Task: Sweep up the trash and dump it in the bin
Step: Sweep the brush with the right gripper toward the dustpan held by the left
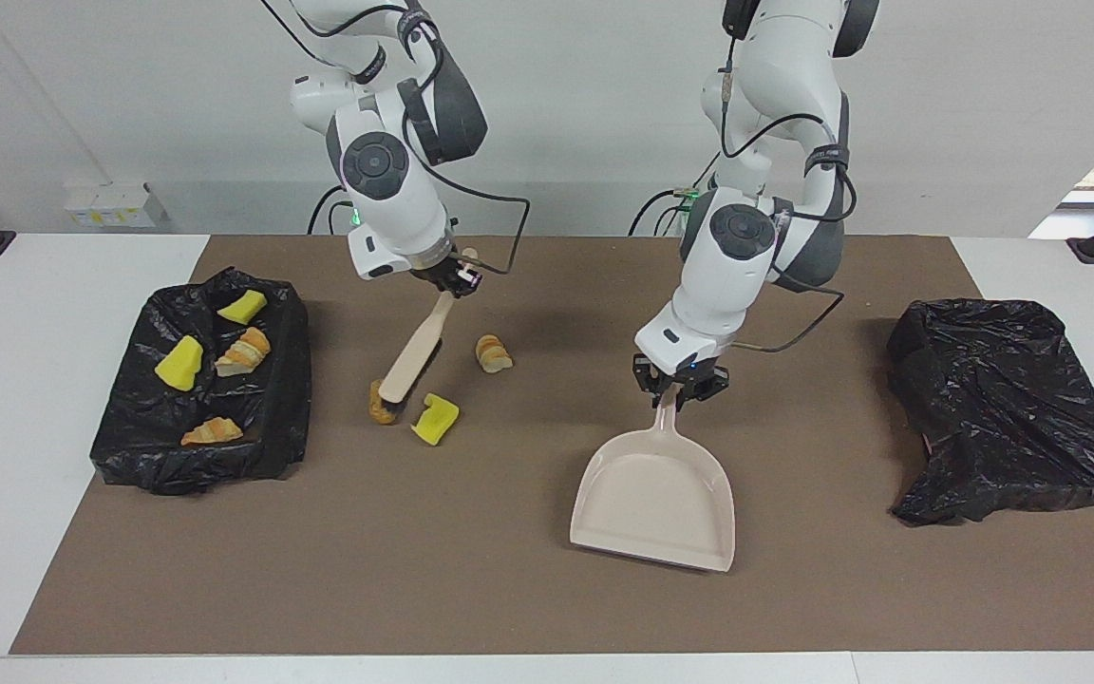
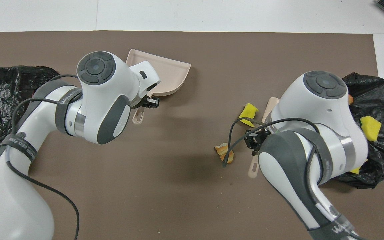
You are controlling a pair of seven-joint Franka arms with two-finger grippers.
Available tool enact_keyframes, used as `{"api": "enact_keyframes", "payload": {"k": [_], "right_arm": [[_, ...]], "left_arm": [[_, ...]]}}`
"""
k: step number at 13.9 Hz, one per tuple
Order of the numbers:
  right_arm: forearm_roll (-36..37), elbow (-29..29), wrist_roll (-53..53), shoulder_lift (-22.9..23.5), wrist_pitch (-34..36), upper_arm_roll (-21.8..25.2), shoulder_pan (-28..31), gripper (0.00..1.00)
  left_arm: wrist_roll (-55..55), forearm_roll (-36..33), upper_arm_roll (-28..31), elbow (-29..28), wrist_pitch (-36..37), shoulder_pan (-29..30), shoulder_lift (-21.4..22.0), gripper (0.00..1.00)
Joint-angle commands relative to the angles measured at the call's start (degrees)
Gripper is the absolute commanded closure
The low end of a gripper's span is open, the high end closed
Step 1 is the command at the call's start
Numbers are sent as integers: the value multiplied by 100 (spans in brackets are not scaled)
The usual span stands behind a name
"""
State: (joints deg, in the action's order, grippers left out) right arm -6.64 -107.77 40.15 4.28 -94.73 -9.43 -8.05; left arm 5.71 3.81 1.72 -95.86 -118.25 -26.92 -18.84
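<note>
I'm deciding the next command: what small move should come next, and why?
Probably drag the beige wooden brush toward the beige plastic dustpan. The right gripper holds the brush, bristles at the tan bread chunk beside the yellow sponge wedge; the left gripper grips the dustpan's handle.
</note>
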Motion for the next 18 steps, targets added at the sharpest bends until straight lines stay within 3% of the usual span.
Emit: {"api": "enact_keyframes", "payload": {"k": [1, 5, 7, 10, 12, 18], "right_arm": [[416, -261, -839, -120, 8, -59, 451, 100], [769, -806, -2132, -209, -291, -94, 1128, 100], [778, -982, -2520, -121, -466, -85, 1174, 100], [752, -1220, -3039, -7, -669, -112, 1025, 100], [664, -1211, -3049, 98, -722, -120, 631, 100], [-398, -1141, -2751, 371, -1292, -120, -109, 100]], "left_arm": [[-1190, -3, -31, -319, 301, 361, 432, 100], [-3108, 50, -31, -512, 619, 828, 731, 100], [-3941, 50, -31, -923, 532, 1003, 942, 100], [-4919, 68, -31, -1548, 356, 1066, 1294, 100], [-5429, 59, -66, -1742, 294, 961, 1408, 100], [-5678, -3, -84, -2366, 57, 56, 1541, 100]]}}
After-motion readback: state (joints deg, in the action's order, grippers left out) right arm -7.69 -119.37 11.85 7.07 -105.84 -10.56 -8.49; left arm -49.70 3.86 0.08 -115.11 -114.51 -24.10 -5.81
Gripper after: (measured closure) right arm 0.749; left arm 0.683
